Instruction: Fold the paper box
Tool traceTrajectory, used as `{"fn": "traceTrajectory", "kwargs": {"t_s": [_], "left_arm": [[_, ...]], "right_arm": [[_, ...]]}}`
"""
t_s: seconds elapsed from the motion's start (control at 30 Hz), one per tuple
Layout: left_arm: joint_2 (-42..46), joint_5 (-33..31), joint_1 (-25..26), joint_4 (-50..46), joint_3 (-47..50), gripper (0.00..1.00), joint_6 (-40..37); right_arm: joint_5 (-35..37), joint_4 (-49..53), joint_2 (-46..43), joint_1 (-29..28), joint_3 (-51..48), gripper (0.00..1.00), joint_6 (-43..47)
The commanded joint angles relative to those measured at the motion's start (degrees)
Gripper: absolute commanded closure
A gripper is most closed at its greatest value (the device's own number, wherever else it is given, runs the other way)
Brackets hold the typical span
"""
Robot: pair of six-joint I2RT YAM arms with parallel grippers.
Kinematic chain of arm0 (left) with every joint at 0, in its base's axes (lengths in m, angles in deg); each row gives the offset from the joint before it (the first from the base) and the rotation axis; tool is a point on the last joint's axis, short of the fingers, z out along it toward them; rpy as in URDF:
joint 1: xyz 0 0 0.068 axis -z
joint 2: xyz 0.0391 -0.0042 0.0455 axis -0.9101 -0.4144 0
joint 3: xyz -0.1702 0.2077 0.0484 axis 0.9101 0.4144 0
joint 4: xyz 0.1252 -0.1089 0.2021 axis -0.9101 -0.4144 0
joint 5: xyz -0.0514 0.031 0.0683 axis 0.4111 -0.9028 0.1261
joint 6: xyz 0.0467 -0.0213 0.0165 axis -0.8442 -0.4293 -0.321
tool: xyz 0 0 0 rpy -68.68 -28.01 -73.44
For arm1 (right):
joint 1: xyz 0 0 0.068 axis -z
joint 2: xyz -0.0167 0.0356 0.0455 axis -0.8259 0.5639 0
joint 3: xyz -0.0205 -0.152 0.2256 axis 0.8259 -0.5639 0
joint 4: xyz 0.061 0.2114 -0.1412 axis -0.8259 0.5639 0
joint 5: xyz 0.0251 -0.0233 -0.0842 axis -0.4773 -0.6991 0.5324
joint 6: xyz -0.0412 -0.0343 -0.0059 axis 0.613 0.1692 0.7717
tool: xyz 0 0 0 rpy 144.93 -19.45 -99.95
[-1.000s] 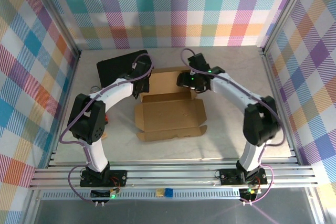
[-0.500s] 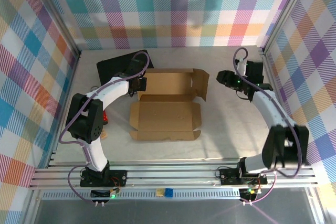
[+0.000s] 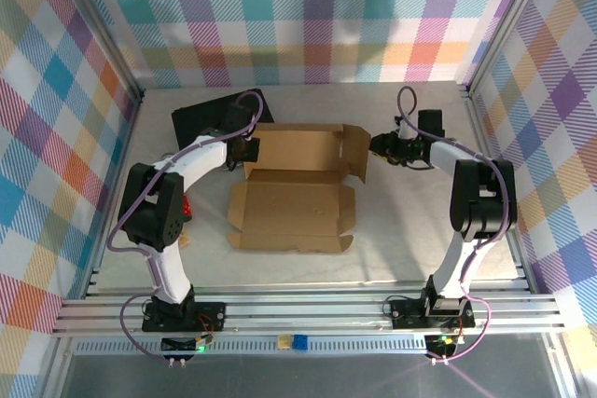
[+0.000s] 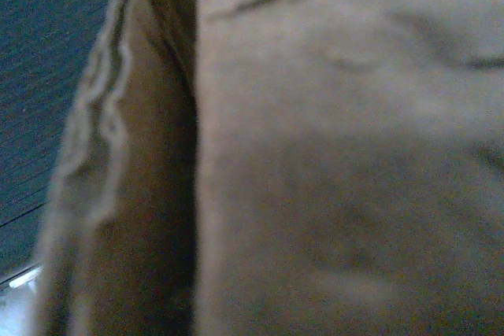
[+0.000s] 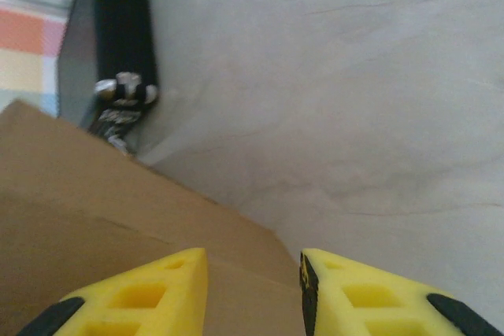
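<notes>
1. Since half a second ago the right arm has folded inward, and the right pincer (image 3: pixel 376 145) has come up to the right-hand flap of the paper box (image 3: pixel 294 198), which has barely shifted.
2. In the right wrist view that pincer (image 5: pixel 252 264) is partly spread. Its yellow fingers (image 5: pixel 354 293) stand apart, with a corner of the box (image 5: pixel 94 210) showing through the gap.
3. The left pincer (image 3: pixel 248 149) is pressed together at the box's rear left corner, just beside the black case (image 3: pixel 201 114). I cannot tell whether cardboard lies between its fingers.
4. The box lies unfolded mid-desk (image 3: pixel 410 230), between the two arms.
</notes>
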Motion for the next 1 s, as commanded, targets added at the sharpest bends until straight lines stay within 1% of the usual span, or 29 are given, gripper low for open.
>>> {"fn": "traceTrajectory", "kwargs": {"t_s": [0.0,0.17,0.27,0.43,0.73,0.97], "left_arm": [[-1.5,1.4,-0.4,0.2,-2.2,1.0,-0.9],[-2.5,1.9,-0.7,-0.7,-3.7,1.0,-1.9],[-3.0,2.4,-1.1,-1.2,-4.4,1.0,-2.1],[-3.7,3.1,-1.2,-1.3,-5.1,1.0,-2.2],[-4.4,3.5,-1.2,-1.5,-6.0,1.0,-3.0],[-4.4,3.9,-1.2,-1.4,-6.1,1.0,-3.5]], "right_arm": [[-10.0,-3.2,1.3,-1.2,2.1,0.64,3.8],[-13.0,-0.8,2.6,-2.4,3.2,0.6,7.8],[-13.0,-0.5,2.5,-3.2,3.2,0.6,8.9],[-11.5,0.9,2.1,-4.7,3.7,0.58,11.1],[-6.3,3.0,0.7,-7.2,5.9,0.55,14.7],[-1.5,5.4,1.5,-9.1,8.2,0.52,17.5]]}}
